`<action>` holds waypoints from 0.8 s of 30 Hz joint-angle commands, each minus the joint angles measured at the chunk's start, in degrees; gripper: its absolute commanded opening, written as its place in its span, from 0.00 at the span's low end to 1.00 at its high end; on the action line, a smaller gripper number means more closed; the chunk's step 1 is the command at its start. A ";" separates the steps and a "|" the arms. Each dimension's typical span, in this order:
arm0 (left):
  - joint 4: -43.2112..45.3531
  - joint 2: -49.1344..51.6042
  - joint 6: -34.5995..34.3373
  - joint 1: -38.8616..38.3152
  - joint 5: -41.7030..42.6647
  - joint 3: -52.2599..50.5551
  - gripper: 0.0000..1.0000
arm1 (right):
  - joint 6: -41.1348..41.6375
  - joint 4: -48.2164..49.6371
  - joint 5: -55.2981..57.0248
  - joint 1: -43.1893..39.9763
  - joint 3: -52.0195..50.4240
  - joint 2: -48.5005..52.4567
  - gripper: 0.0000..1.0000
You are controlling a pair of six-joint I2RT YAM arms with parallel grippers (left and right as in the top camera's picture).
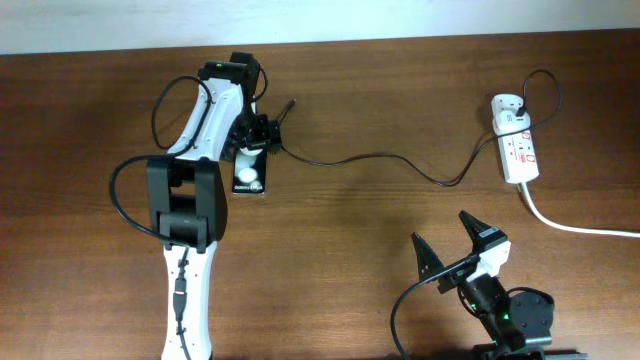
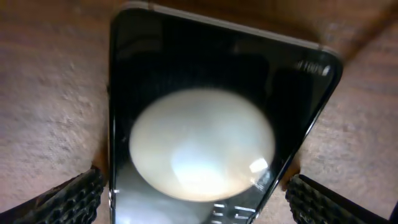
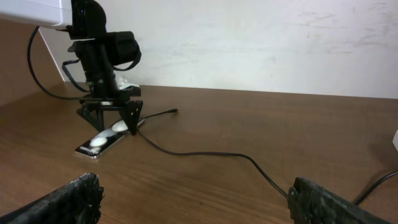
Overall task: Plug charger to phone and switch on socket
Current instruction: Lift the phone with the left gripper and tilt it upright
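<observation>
A brown wooden desk (image 1: 380, 230) fills the overhead view, its grain running left to right. Along its far edge stands a pale, off-white wall (image 3: 261, 43), faintly scuffed, meeting the desk in a straight line.

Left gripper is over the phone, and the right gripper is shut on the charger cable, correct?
Not quite. The left gripper is over the phone, but the overhead view shows the right gripper open and empty.

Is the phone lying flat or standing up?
Flat. The phone lies face up on the table, with the left gripper straddling it.
</observation>
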 commanded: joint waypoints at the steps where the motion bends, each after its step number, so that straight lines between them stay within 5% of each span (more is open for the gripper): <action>1: 0.87 2.08 5.01 0.07 -0.63 0.57 0.99 | 0.20 0.04 -0.28 -0.22 -0.48 -0.37 0.99; 6: -0.02 2.08 12.68 -1.38 -1.05 -0.22 0.99 | 0.20 0.04 -0.28 -0.22 -0.48 -0.37 0.99; 24: -5.75 2.19 8.28 -1.75 -4.07 -1.77 0.75 | 0.20 0.04 -0.28 -0.22 -0.48 -0.37 0.99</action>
